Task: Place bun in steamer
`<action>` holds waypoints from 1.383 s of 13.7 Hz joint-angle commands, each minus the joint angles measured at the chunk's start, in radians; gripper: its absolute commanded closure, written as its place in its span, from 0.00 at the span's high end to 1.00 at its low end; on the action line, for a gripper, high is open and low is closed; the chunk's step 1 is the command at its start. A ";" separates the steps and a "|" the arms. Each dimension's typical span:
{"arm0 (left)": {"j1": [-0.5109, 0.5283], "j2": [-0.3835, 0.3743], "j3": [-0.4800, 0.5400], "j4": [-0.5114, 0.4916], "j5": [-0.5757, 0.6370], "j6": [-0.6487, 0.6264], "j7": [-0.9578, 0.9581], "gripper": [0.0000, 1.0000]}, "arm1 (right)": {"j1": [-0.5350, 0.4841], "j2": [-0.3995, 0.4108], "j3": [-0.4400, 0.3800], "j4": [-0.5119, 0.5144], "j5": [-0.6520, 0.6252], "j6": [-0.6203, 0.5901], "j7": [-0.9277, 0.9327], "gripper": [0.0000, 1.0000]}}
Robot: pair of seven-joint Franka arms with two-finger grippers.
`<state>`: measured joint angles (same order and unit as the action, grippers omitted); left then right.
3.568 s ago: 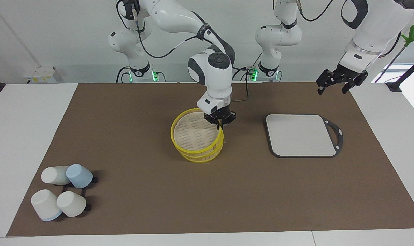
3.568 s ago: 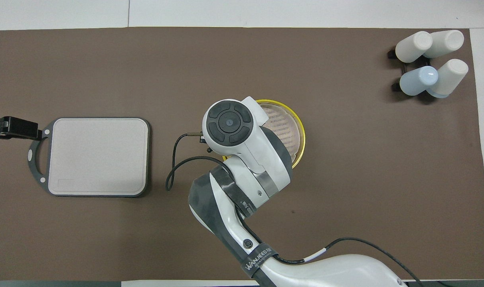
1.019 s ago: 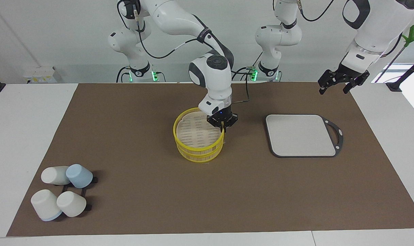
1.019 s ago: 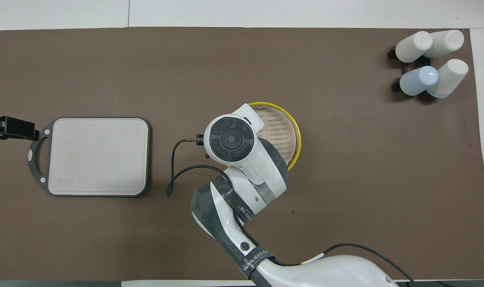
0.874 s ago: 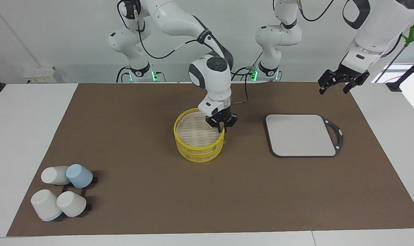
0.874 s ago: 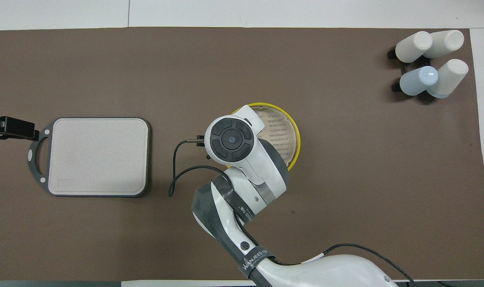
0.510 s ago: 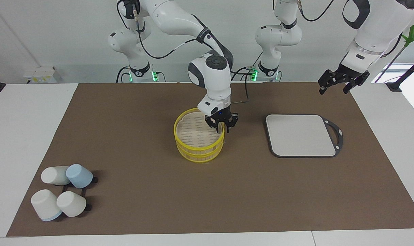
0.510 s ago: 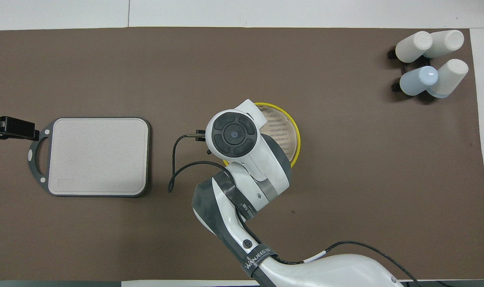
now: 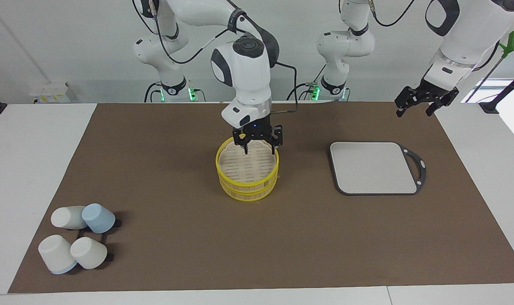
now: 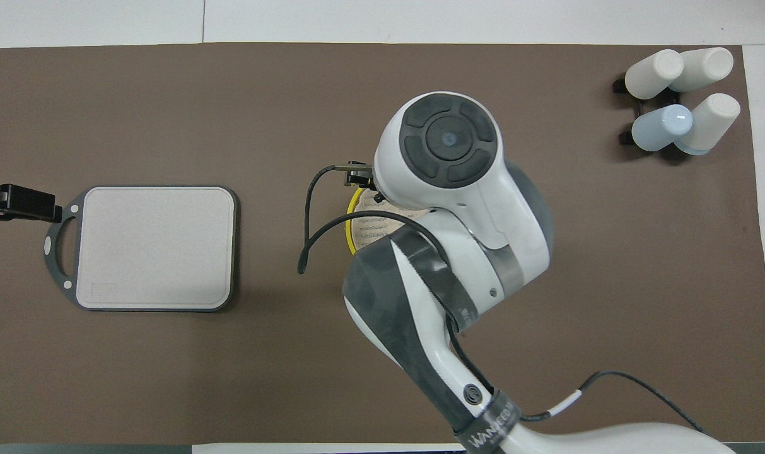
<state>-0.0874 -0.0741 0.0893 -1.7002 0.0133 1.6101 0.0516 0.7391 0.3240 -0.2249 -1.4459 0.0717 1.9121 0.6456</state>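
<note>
Steamer (image 9: 247, 171) between cups (image 9: 79, 239), board (image 9: 373, 167)

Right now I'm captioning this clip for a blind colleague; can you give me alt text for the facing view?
The right tool hangs open above the steamer at mid-table, holding nothing; no bun is visible. The left tool waits, open, in the air near a grey board, and four cups lie at the right arm's end.
</note>
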 commanded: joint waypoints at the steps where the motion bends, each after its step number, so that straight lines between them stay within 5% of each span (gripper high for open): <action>1: 0.011 -0.012 -0.006 -0.010 -0.009 0.002 0.002 1.00 | -0.100 -0.124 0.007 -0.030 -0.021 -0.096 -0.069 1.00; 8: 0.011 -0.012 -0.006 -0.012 -0.009 0.001 0.002 1.00 | -0.418 -0.273 0.007 -0.033 -0.023 -0.404 -0.499 1.00; 16: 0.011 -0.012 -0.006 -0.010 -0.009 0.001 0.002 1.00 | -0.573 -0.296 0.022 -0.017 -0.021 -0.418 -0.592 1.00; 19: 0.011 -0.012 -0.006 -0.010 -0.007 0.001 0.002 1.00 | -0.766 -0.306 0.209 -0.019 -0.026 -0.421 -0.598 1.00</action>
<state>-0.0874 -0.0741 0.0892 -1.7002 0.0133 1.6100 0.0516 0.0849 0.0363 -0.1295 -1.4487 0.0528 1.4843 0.0668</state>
